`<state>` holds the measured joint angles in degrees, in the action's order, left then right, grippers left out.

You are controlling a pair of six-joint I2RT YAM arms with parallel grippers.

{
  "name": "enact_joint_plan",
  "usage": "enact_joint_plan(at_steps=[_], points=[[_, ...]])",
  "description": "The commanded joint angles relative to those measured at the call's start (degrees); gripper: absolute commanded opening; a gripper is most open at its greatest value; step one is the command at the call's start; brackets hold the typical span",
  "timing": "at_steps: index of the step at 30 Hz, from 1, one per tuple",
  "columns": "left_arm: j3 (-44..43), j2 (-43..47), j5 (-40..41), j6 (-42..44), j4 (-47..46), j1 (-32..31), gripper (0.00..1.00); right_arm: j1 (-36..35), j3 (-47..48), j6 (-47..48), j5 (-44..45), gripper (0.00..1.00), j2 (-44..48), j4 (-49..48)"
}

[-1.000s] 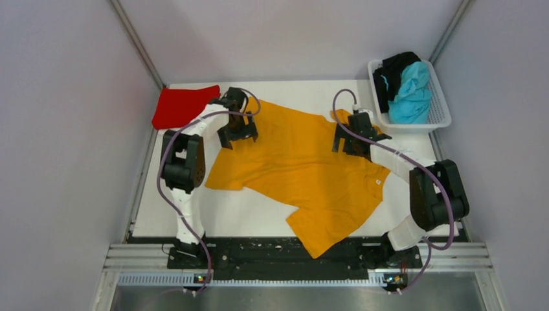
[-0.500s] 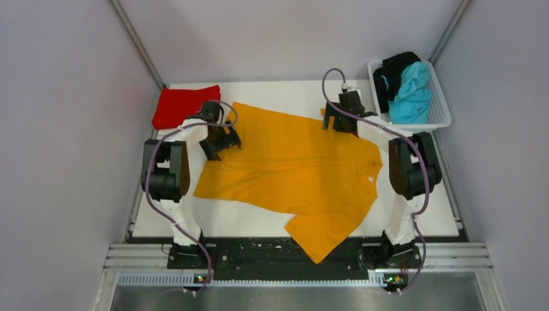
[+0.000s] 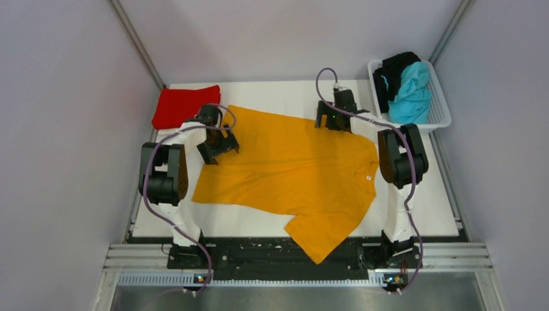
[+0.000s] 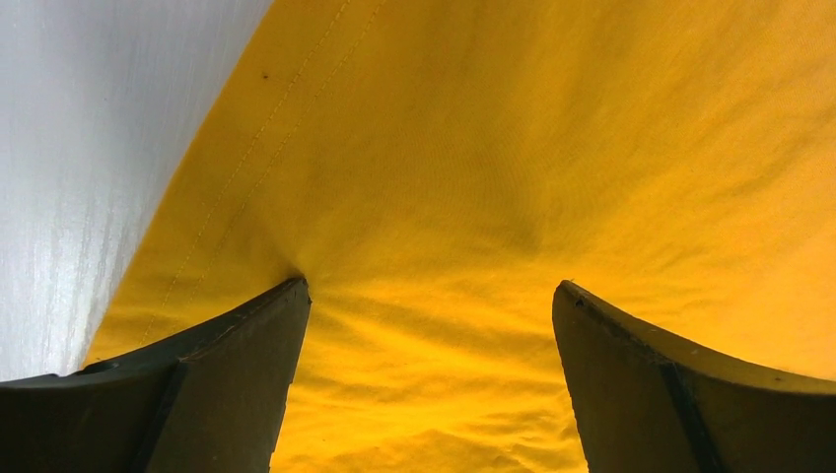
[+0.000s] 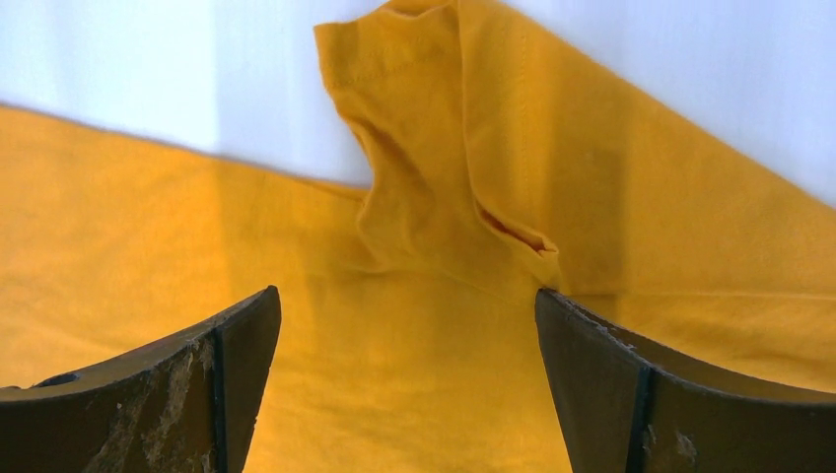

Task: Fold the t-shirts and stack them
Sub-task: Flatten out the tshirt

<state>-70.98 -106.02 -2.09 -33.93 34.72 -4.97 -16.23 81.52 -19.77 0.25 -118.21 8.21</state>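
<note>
The orange-yellow t-shirt (image 3: 294,172) lies spread on the white table, collar to the right, one sleeve hanging toward the near edge. My left gripper (image 3: 217,142) is open, pressed down on the shirt's left hem edge (image 4: 424,197). My right gripper (image 3: 333,118) is open over the far sleeve, which lies crumpled and folded (image 5: 434,168). A folded red t-shirt (image 3: 182,105) lies at the far left corner. The turquoise t-shirt (image 3: 411,94) and the black t-shirt (image 3: 395,71) sit bunched in the basket.
A white basket (image 3: 442,109) stands at the far right corner. Grey walls close in on both sides and the back. The metal rail with the arm bases (image 3: 278,256) runs along the near edge.
Both grippers moved left, the right one also toward the far side, the left one slightly toward the near side. The right arm swung up to the far sleeve; the left shifted left to the hem.
</note>
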Motion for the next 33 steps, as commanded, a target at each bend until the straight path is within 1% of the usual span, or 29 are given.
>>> enact_joint_plan(at_steps=[1,4,8,11,14,18,20,22,24,26,28,30,31,33], points=[[2.1,0.3,1.5,0.2,5.2,0.1,0.99,0.2,3.9,-0.8,4.0,0.98,-3.3,-2.8],[2.2,0.6,1.6,0.2,5.5,0.1,0.99,1.1,7.5,-0.7,7.2,0.99,-6.6,-3.2],[2.6,1.2,3.7,0.5,5.9,0.1,0.99,3.2,16.7,-2.4,9.5,0.99,-13.2,-4.1],[2.7,1.2,4.1,0.8,6.3,0.1,0.99,4.5,26.1,-3.4,13.2,0.99,-18.0,-5.1],[2.7,0.8,4.0,1.3,6.9,0.1,0.99,5.8,38.2,-3.5,13.8,0.99,-23.9,-7.3],[2.1,0.8,3.2,1.9,7.3,0.2,0.99,6.6,56.3,-3.2,11.8,0.99,-33.2,-6.0],[1.7,1.3,2.8,2.0,7.4,0.1,0.99,6.6,59.9,-2.7,9.5,0.99,-34.7,-4.7],[1.1,2.1,2.5,2.2,7.3,0.1,0.99,6.6,57.5,-1.9,8.4,0.99,-31.6,-3.5],[0.0,2.8,2.4,2.8,7.2,0.1,0.99,6.6,49.7,-0.3,5.8,0.99,-26.3,-3.5],[-1.2,3.2,0.6,3.1,7.5,0.2,0.99,6.4,42.1,1.1,0.8,0.99,-19.9,-2.0],[-2.1,3.5,0.3,3.2,7.8,0.1,0.99,5.0,32.4,2.8,-1.4,0.99,-13.4,-1.9],[-2.4,3.8,-0.3,3.3,7.7,0.1,0.99,2.9,22.4,7.7,-0.7,0.97,-7.7,-4.7],[-2.6,3.9,-0.4,3.4,7.8,0.1,0.99,1.9,19.6,10.6,2.1,0.97,-6.1,-5.1],[-2.5,3.9,0.0,3.8,8.0,0.1,0.99,0.7,16.9,15.5,4.9,0.96,-4.7,-4.3]])
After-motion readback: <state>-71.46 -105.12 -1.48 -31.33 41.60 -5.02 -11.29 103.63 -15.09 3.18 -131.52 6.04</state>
